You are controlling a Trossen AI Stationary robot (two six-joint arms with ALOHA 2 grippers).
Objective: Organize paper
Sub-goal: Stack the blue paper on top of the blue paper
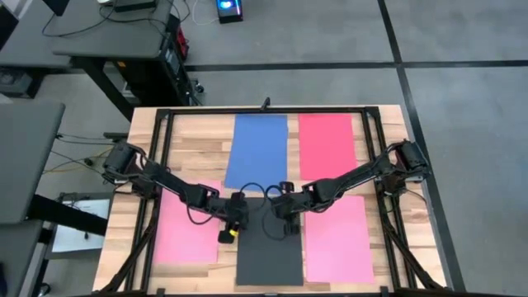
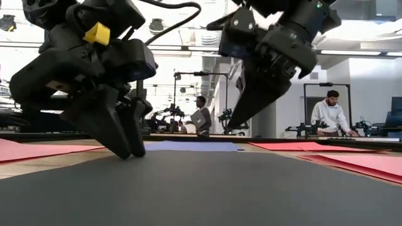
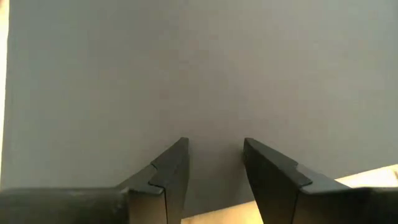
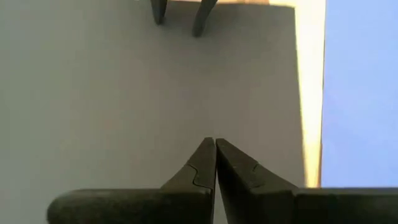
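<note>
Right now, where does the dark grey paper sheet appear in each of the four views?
High view: the dark grey sheet lies bottom centre, between two pink sheets.
Low view: it fills the foreground, under both grippers.
Left wrist view: it fills nearly the whole picture.
Right wrist view: it covers the left and middle.
Shared landmark: the blue sheet, beyond its far edge, appears in the high, low and right wrist views.

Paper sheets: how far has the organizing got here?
Nothing looks gathered yet: the blue sheet, red sheet and two pink sheets lie apart on the table. In hand: both grippers are over the dark grey sheet, the left gripper open with tips down at it, the right gripper shut just above. Left to do: collecting all five.
</note>
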